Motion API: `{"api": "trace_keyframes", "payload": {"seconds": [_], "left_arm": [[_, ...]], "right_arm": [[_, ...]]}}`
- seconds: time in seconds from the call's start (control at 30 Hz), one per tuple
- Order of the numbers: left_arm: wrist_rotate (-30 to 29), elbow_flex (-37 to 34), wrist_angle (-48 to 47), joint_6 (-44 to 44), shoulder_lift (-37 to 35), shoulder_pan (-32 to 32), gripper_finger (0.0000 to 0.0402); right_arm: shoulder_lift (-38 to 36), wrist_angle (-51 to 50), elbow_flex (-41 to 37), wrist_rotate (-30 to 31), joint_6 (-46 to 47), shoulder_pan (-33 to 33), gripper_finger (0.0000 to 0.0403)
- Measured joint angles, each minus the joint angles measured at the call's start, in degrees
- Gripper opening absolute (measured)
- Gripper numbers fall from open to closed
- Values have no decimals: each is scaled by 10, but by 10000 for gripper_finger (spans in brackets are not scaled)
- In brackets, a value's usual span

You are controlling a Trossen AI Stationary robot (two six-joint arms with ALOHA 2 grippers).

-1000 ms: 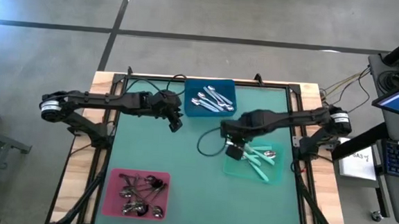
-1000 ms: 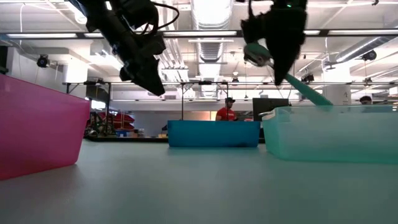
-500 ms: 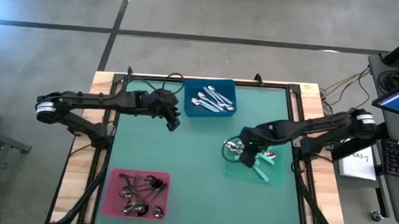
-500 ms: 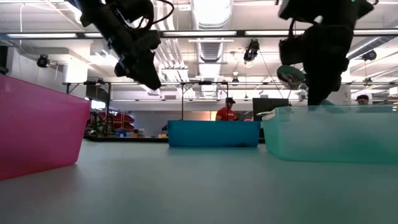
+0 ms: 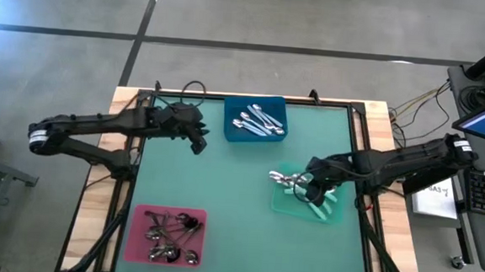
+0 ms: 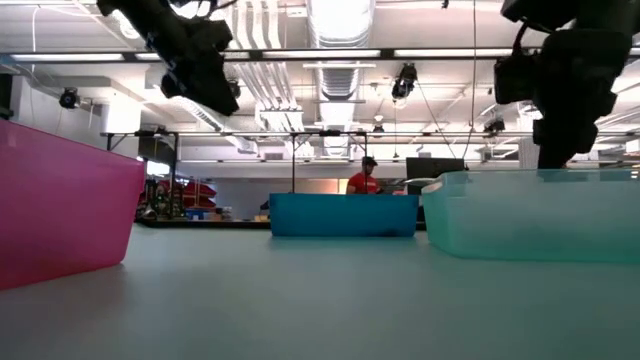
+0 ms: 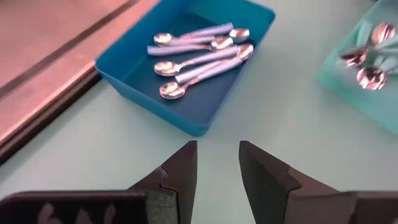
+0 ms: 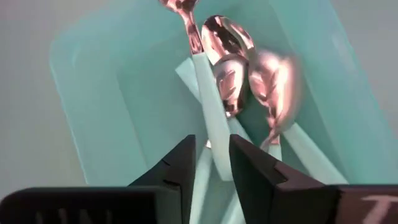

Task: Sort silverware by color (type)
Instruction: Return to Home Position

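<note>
The silverware lies sorted in three trays. Silver spoons (image 5: 257, 120) fill the blue tray (image 5: 230, 128) at the far middle, dark-handled ones (image 5: 172, 231) the pink tray (image 5: 135, 231) near left, teal-handled ones (image 8: 217, 93) the green tray (image 5: 282, 208) at right. My right gripper (image 8: 212, 149) is low over the green tray (image 8: 93, 112), open, its fingers just above the teal handles. My left gripper (image 7: 217, 155) hangs open and empty in the air to the left of the blue tray (image 7: 186, 68).
The green mat (image 5: 231, 186) between the three trays is bare. A wooden frame with black rails (image 5: 130, 188) borders it. In the low view the green tray's wall (image 6: 530, 215) hides the right gripper's fingertips. A person in red (image 6: 362, 180) stands far behind the table.
My right gripper has carried a teal-handled spoon toward the table's right edge and down into the green tray; the spoon has sunk out of sight behind the tray's wall in the low view. My left gripper has risen and drawn toward the table's left edge.
</note>
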Motion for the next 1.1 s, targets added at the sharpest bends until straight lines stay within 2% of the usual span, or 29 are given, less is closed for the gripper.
{"api": "trace_keyframes", "payload": {"seconds": [0.17,0.27,0.37,0.63,0.97,1.1], "left_arm": [[-6,0,-23,0,-62,0,103],[-6,0,-52,2,-111,0,103],[-6,0,-81,1,-162,0,103],[-6,-8,-112,-10,-276,0,103],[-5,-139,-72,-59,-411,0,103],[-4,-206,-29,-77,-458,0,103]], "right_arm": [[-17,12,-4,27,-88,13,100],[-35,48,-4,68,-152,15,99],[-55,82,-4,82,-202,14,92],[-107,159,-25,112,-257,14,79],[-122,353,-136,110,-229,14,77],[-113,485,-184,110,-236,14,76]]}}
